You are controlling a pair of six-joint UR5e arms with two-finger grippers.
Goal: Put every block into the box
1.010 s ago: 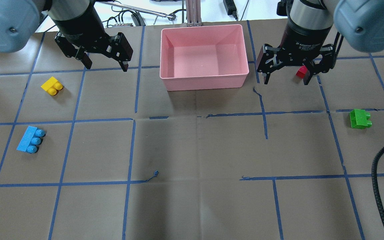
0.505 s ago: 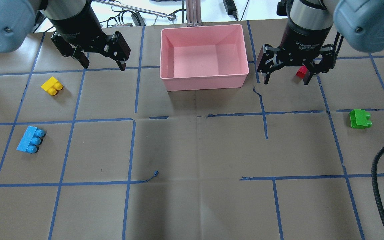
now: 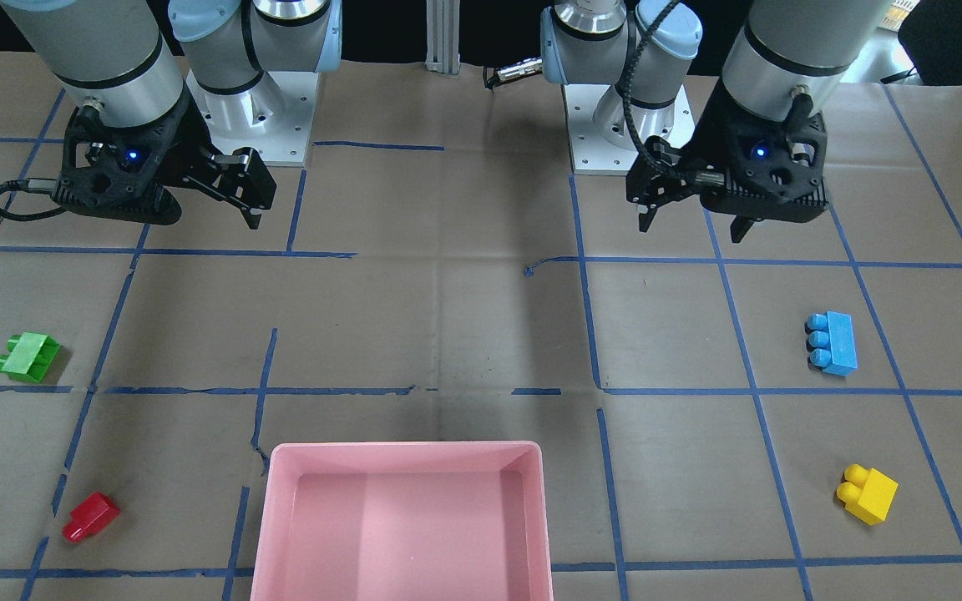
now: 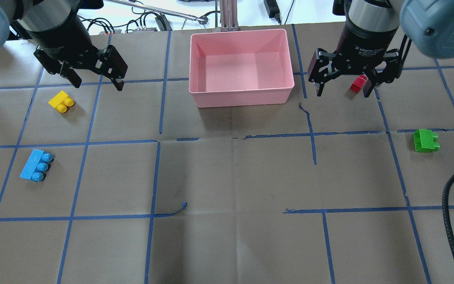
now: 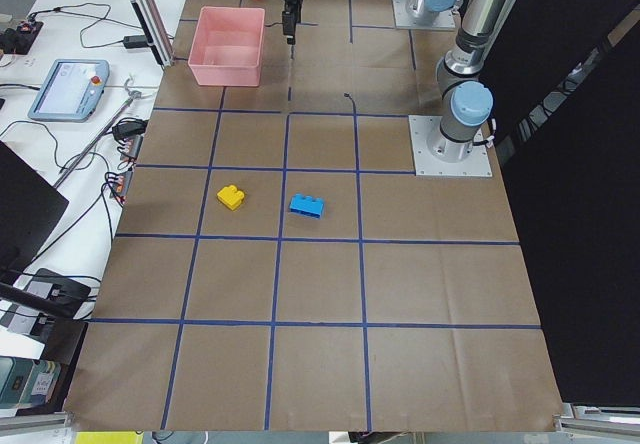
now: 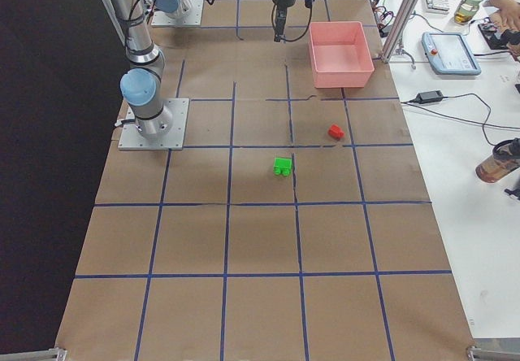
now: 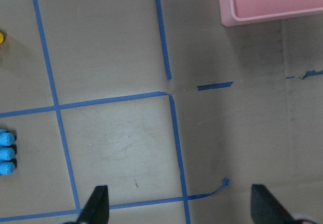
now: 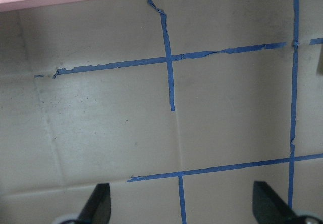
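Four small studded plastic toy bricks lie on the brown table (image 4: 227, 177), none yet in the shallow rectangular pink plastic tray (image 4: 241, 96): a yellow two-stud brick (image 4: 61, 102) and a longer blue three-stud brick (image 4: 36, 165) on the left side, a small red brick (image 4: 358, 83) and a green two-stud brick (image 4: 425, 141) on the right. The left gripper (image 4: 99, 85) and the right gripper (image 4: 343, 94) both hang high, fingers spread wide, holding nothing. An off-centre descent would probably let a finger knock a brick aside; each brick seems to lie on its side, so its rounded studs may slip from the pads; a high release could bounce one out of the tray. Against half a second ago, the left gripper has swung outward toward the yellow brick; the right has edged slightly; bricks and tray are unmoved.
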